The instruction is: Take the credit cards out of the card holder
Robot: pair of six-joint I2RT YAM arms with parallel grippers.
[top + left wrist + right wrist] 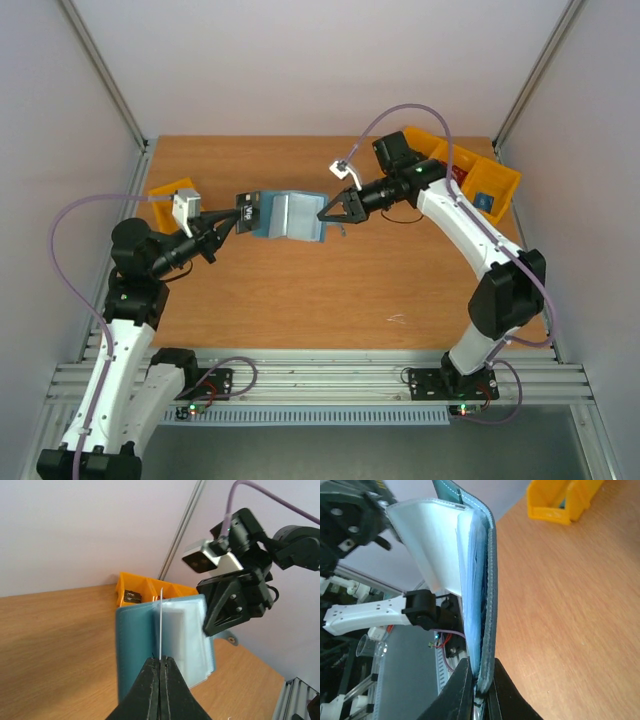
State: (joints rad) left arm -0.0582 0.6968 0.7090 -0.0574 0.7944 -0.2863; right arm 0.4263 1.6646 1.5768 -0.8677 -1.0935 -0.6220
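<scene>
White-and-black arms (110,350), lilac cables (405,107), tapered black fingers (147,695), white wrist cameras (186,207)

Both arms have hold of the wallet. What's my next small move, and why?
Probably keep the left gripper still and draw the holder away with the right gripper. The left one is shut on a thin black card, seen edge-on, standing out of the open card holder, while the right gripper clamps the holder's far edge and can pull it away.
</scene>
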